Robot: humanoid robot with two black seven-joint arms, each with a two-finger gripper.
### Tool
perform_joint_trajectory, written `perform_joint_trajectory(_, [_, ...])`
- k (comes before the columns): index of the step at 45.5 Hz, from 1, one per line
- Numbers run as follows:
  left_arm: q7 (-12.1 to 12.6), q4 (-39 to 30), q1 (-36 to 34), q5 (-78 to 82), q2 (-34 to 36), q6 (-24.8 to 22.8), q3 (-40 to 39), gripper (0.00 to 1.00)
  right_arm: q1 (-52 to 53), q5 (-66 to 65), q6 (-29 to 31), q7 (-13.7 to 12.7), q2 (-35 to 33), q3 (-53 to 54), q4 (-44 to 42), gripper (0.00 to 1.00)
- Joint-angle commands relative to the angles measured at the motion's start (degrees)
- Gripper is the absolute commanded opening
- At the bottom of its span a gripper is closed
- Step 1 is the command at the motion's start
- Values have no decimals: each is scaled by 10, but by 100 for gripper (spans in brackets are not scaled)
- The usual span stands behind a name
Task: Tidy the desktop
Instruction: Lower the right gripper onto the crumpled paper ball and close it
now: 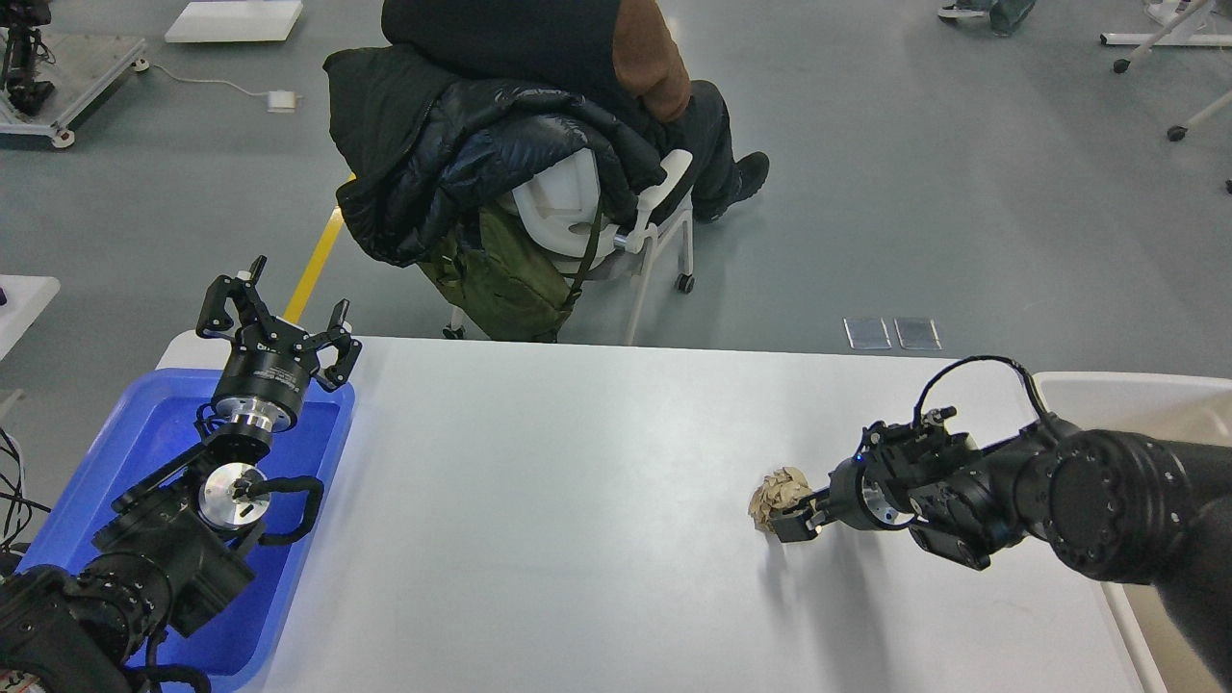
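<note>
The white desktop (pixel 577 500) fills the middle of the head view. A crumpled brown paper ball (pixel 778 493) lies on it at the right. My right gripper (pixel 791 515) reaches in from the right, low over the tabletop. Its fingers are open at the ball's right side, and one dark finger (pixel 795 528) shows in front of the ball. My left gripper (pixel 276 322) is open and empty, pointing level over the far end of the blue tray (pixel 115 452).
The blue tray sits on the table's left end under my left arm. A beige rimmed bin (pixel 1126 395) stands off the table's right edge. A person sits on a white swivel chair (pixel 577 231) just beyond the far edge.
</note>
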Motion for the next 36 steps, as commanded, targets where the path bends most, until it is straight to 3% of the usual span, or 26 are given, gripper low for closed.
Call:
perform_joint_trajectory(1, [0,0,0,0,0,0,0,100,-25,-2,-40,4,0,-3,-12,93])
perform_joint_trajectory(6, [0,0,0,0,0,0,0,100,-28,-9,-74,4,0,-8,-14,77])
perform_joint_trajectory(13, [-1,0,0,0,0,0,0,100,-33,-9,-92,4,0,-11,-19,66])
perform_joint_trajectory(17, [0,0,-1,0,0,0,0,100,-39,-10,-95,4,0,-12,-27,54])
perform_joint_trajectory(19, [0,0,0,0,0,0,0,100,-41,-10,-95,4,0,-16,-30,42])
perform_joint_trajectory(21, [0,0,-1,0,0,0,0,100,-42,-8,-94,4,0,-18,-31,16])
perform_joint_trajectory(23, [-1,0,0,0,0,0,0,100,-43,-3,-91,4,0,-18,-31,0])
perform_joint_trajectory(36, [0,0,0,0,0,0,0,100,-47,2,-95,4,0,-17,-31,0])
